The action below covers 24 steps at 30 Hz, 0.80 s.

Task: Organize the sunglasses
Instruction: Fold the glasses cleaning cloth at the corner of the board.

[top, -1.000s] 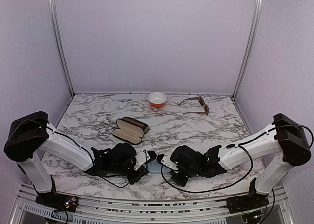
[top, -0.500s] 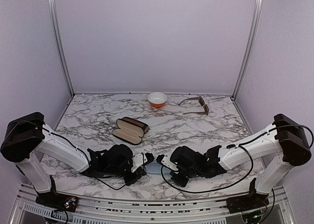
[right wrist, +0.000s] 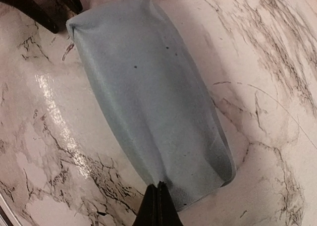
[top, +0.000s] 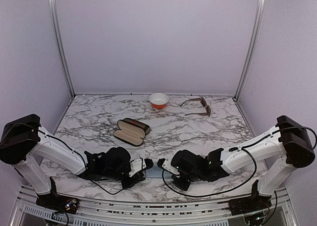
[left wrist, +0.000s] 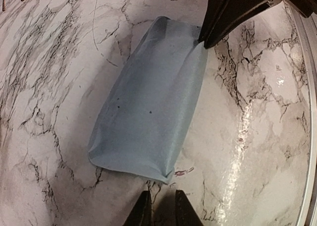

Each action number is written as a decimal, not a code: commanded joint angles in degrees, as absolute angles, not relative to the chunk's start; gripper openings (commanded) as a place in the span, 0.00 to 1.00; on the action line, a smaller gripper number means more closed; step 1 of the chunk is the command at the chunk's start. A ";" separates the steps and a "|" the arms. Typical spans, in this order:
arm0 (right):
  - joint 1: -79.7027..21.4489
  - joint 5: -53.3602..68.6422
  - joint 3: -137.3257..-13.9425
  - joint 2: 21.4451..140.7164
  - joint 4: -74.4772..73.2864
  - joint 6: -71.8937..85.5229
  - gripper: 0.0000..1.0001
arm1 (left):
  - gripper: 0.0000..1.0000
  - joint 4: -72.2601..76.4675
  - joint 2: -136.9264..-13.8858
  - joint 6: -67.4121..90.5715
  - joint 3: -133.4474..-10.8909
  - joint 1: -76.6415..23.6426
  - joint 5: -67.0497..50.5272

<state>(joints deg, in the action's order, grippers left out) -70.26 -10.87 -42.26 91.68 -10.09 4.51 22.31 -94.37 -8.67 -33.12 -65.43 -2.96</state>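
Note:
The brown squarish sunglasses [top: 198, 107] lie open at the back right of the table. The small black pair is out of view. A folded light-blue cloth [top: 154, 171] lies between my grippers; it also shows in the left wrist view [left wrist: 148, 102] and the right wrist view [right wrist: 148, 92]. My left gripper [top: 145, 165] [left wrist: 161, 210] is slightly open and empty, just short of the cloth's near corner. My right gripper [top: 162, 165] [right wrist: 158, 198] is shut on the cloth's opposite edge.
An open glasses case [top: 131, 131] with a tan lining lies left of centre. An orange-and-white bowl [top: 158, 100] stands at the back middle. The table's near edge runs just in front of both grippers.
My left arm has drawn back a little toward the left, away from the cloth. The right gripper has barely moved and stays on the cloth.

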 commanded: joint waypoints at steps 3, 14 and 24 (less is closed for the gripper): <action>-71.82 -9.54 -43.81 91.07 -13.62 4.96 0.00 | 0.17 19.78 -91.05 -9.31 -31.84 -65.48 -3.21; -71.97 -10.02 -43.33 89.92 -13.80 5.65 0.00 | 0.19 22.85 -94.65 -9.66 -32.61 -65.48 -7.55; -72.02 -10.01 -42.83 89.94 -13.23 5.82 0.00 | 0.16 26.68 -98.07 -9.67 -33.35 -65.48 -6.66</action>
